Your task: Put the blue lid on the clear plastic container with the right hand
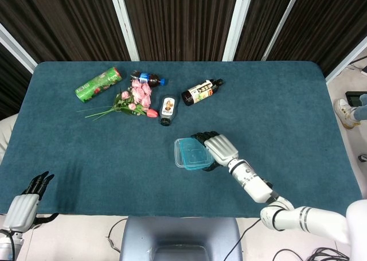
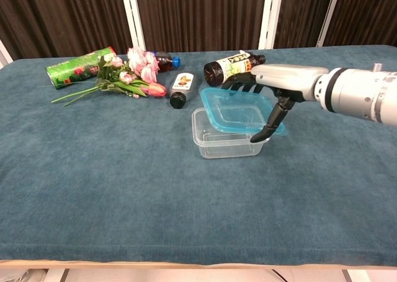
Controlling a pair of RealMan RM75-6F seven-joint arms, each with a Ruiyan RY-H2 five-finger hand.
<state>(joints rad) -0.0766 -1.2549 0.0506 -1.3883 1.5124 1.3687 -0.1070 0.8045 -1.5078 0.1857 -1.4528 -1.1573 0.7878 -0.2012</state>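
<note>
The blue lid (image 2: 239,111) hangs just above the clear plastic container (image 2: 226,144), covering most of its opening and tilted a little, with its right edge sticking out past the rim. My right hand (image 2: 276,83) grips the lid from the right, fingers over its far edge and thumb over its near edge. In the head view the blue lid (image 1: 192,153) overlaps the clear plastic container (image 1: 179,158), with the right hand (image 1: 221,149) on its right side. My left hand (image 1: 23,206) is over the table's front left corner, holding nothing, fingers apart.
Behind the container lie a small dark-capped bottle (image 2: 181,88), a brown bottle (image 2: 232,67), a bunch of pink flowers (image 2: 127,74), a cola bottle (image 2: 164,61) and a green can (image 2: 79,66). The teal table cloth (image 2: 124,189) spreads bare in front.
</note>
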